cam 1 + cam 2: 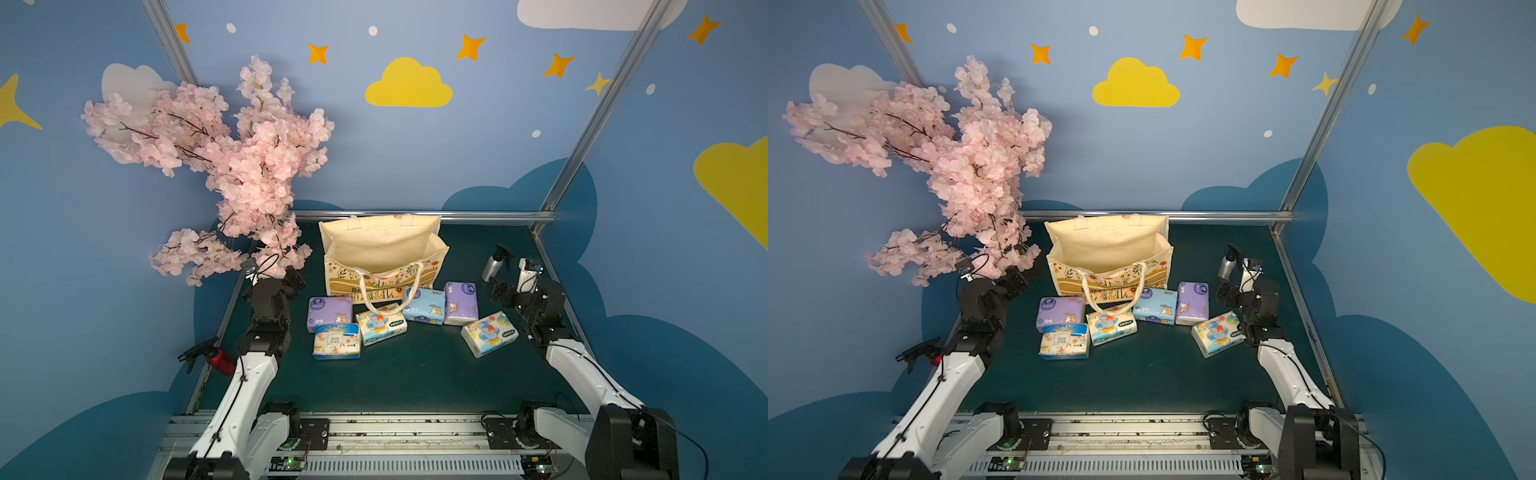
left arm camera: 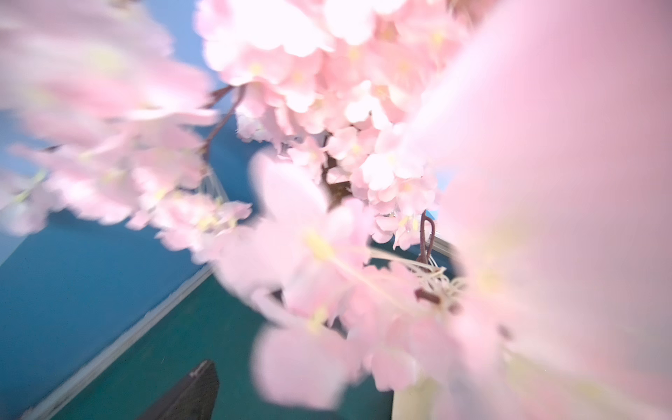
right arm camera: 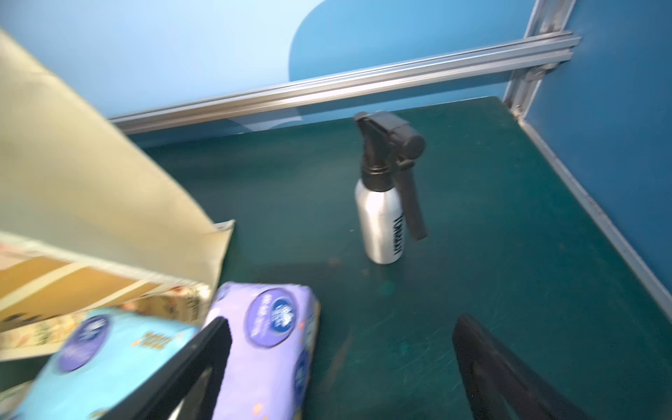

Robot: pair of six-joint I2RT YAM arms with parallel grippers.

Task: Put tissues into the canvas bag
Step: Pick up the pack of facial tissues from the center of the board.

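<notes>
tissues [image 1: 336,340]: all six packs are seen on the table [image 1: 415,374], in a loose row in front of the canvas bag [image 1: 380,243]; none is inside it yet.
bag: stood upright at the back of the table, mouth open upward; its front rope handle [image 1: 380,297] is draped down onto the central cartoon pack [image 1: 381,324].
right claw [image 3: 345,371]: released, spread wide, nothing held; it is placed just right of the right purple pack [image 1: 460,303], with the silver spray bottle [image 3: 382,222] ahead of it.
left claw [image 1: 293,278]: released and empty, set among the blossom branch [image 1: 232,166]; its wrist view is mostly blocked by petals.
key relation: the right purple pack lies to the right claw's left, its long axis running from the robot toward the bag; the right arm is judged the nearer.
room: bare table is left on the claw's side of that pack; the light blue pack [image 1: 423,304] is pressed close on the far side, and the bag's corner is just behind.
risk: the spray bottle could be knocked if the claw is swung wide.
</notes>
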